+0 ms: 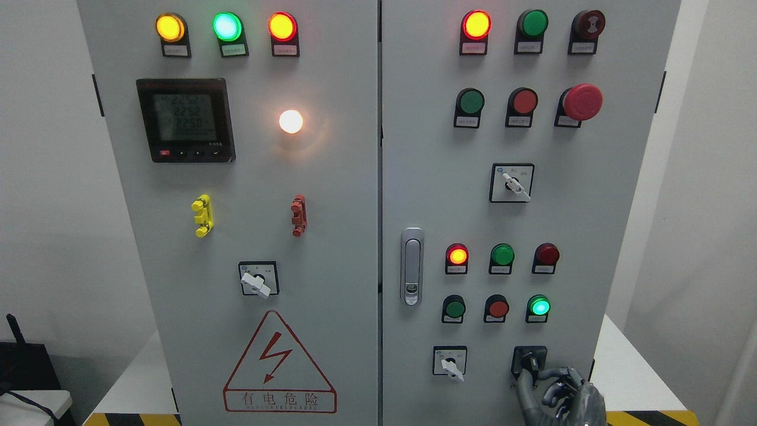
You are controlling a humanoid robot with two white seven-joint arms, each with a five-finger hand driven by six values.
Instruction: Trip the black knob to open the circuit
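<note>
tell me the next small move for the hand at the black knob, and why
Probably close the fingers a little more and twist. The right hand comes up from the bottom right, its fingertips already at the black knob on the cabinet's lower right door, so no further reach seems needed. Whether the grip is firm is hard to tell, so tighten first.

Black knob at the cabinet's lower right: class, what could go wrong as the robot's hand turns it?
1. The right hand has only its fingertips at the small black rotary knob, so they may slip off.
2. The white-handled selector switch sits just left; a stray finger could nudge it.
</note>
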